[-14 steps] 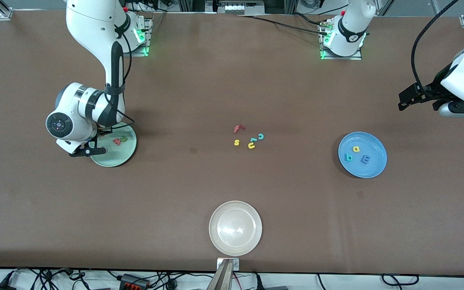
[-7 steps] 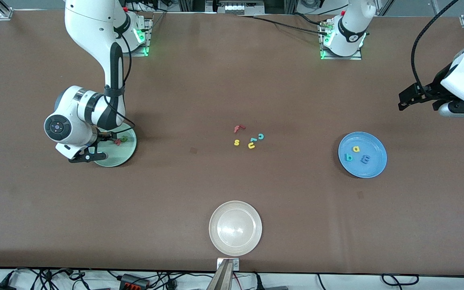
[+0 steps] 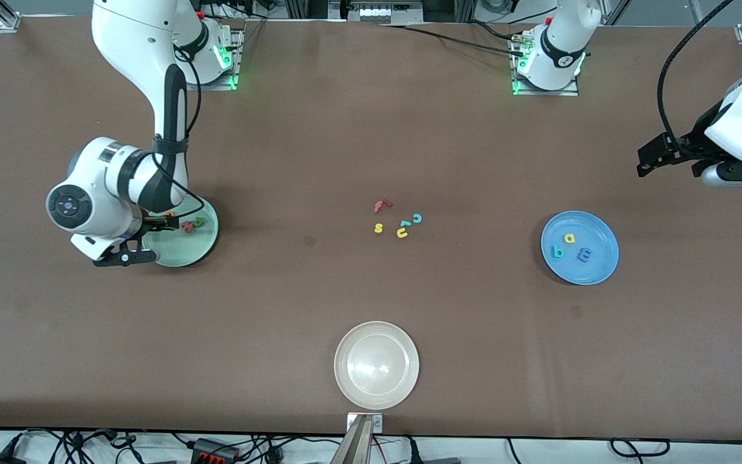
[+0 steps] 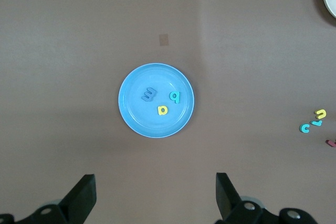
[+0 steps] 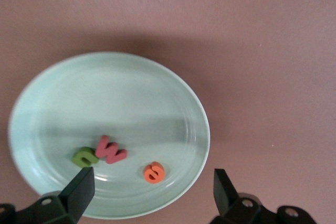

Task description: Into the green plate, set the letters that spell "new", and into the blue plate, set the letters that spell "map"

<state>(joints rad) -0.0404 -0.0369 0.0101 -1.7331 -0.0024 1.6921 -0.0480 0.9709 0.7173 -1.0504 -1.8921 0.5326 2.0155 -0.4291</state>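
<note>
The green plate [image 3: 189, 252] [image 5: 121, 98] lies toward the right arm's end of the table. The olive n [image 3: 199, 222] [image 5: 84, 156], the pink-red w [image 3: 187, 225] [image 5: 110, 150] and the orange e [image 5: 154, 172] lie in it. My right gripper [image 3: 154, 224] [image 5: 152, 182] hangs open just above the plate's edge, over the e, holding nothing. The blue plate [image 3: 598, 265] [image 4: 139, 121] holds the blue E [image 3: 584, 255] [image 4: 149, 95], the yellow a [image 3: 569, 238] [image 4: 163, 110] and the teal b [image 3: 557, 251] [image 4: 175, 96]. My left gripper [image 3: 653, 158] [image 4: 156, 187] waits open and empty, high over bare table beside the blue plate.
Loose letters lie mid-table: a red f [image 3: 380, 205], a yellow s [image 3: 379, 227], a yellow u [image 3: 402, 232] [image 4: 321, 113] and a teal c [image 3: 417, 218] [image 4: 304, 128]. A whitish-beige plate [image 3: 377, 393] sits near the table's front edge.
The right gripper has opened and let the orange e drop into the green plate. Its arm has risen and drifted toward its own end of the table. The left arm has not moved.
</note>
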